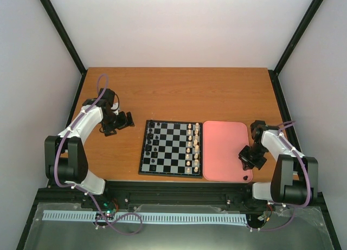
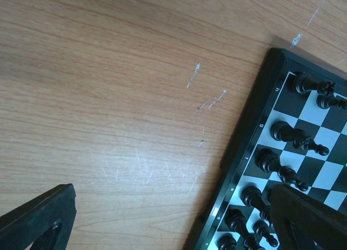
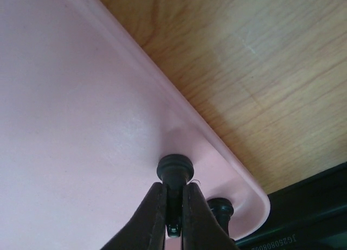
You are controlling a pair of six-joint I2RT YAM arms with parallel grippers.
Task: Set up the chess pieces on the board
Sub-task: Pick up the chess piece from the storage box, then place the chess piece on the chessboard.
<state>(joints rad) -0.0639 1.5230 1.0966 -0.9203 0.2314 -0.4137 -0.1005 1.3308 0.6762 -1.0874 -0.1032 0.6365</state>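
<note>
My right claw [image 3: 174,189] is clenched on one small black piece [image 3: 175,167]. Its two fingers [image 3: 154,213] squeeze the thin part of the piece. The round end of the piece sticks out past the tips. The claw is low over the pink tray [image 3: 81,98], close to the tray's rounded corner. A second black piece [image 3: 220,207] is in that same corner, just beside the one I hold and near the raised rim. I cannot tell if the held piece touches the tray.

From above, I see the tray lying flat on the counter [image 1: 179,93], right beside the board [image 1: 171,150]. My right claw is over the near right corner of the tray.

The board sits in the middle of the counter. The black chess pieces [image 1: 152,144] stand on the squares along its left side. The cream pieces [image 1: 192,144] stand along its right side, next to the tray. The middle squares between them are bare.

My left claw [image 2: 172,197] is released, with its jaws wide apart. It hangs over the wood just to the left of the board. In its own camera, one finger shows at the bottom left over the wood. The other shows at the bottom right, over the edge of the board. There the black pieces stand in two lines along the board's rim. A few pale scratches [image 2: 209,101] mark the wood near that rim.
</note>
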